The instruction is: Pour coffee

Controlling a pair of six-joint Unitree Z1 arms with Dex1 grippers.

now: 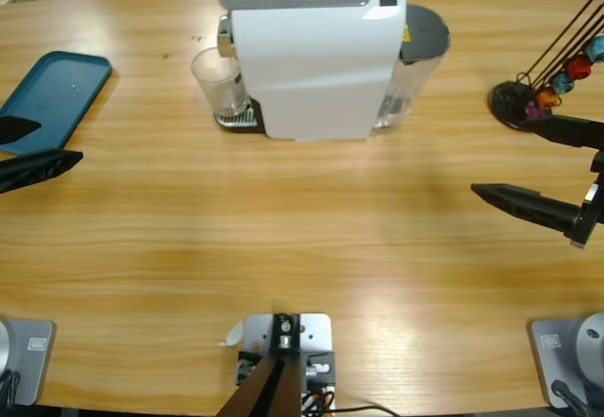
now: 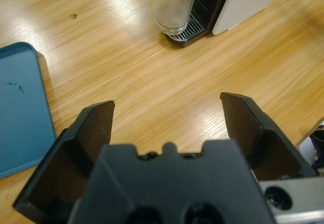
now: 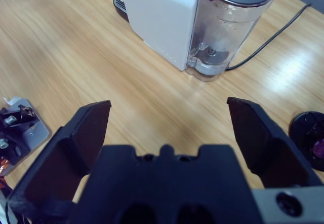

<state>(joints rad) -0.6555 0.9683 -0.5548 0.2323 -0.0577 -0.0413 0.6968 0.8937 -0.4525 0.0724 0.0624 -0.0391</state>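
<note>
glass [image 2: 174,6] on coffee machine [image 1: 316,58] tray, well beyond both spread, empty claws [image 2: 167,120] [image 3: 169,125].

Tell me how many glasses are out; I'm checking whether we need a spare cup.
1. The glass stands on the drip tray of the white coffee machine, at its front end. More could be hidden behind the machine.

Coffee machine [image 1: 316,58]: stands at the far middle of the tabletop [image 1: 302,247].
Glass [image 1: 219,84]: upright on the machine's drip grate, at its left end.
Water tank [image 1: 415,63]: at the machine's right end.
Tray [image 1: 52,96]: far left on the tabletop, well apart from the machine.
Capsule stand [image 1: 528,101]: far right.
Left tool [image 1: 33,148]: at the left edge, just beside the tray.
Right tool [image 1: 543,167]: at the right edge, near the capsule stand.
</note>
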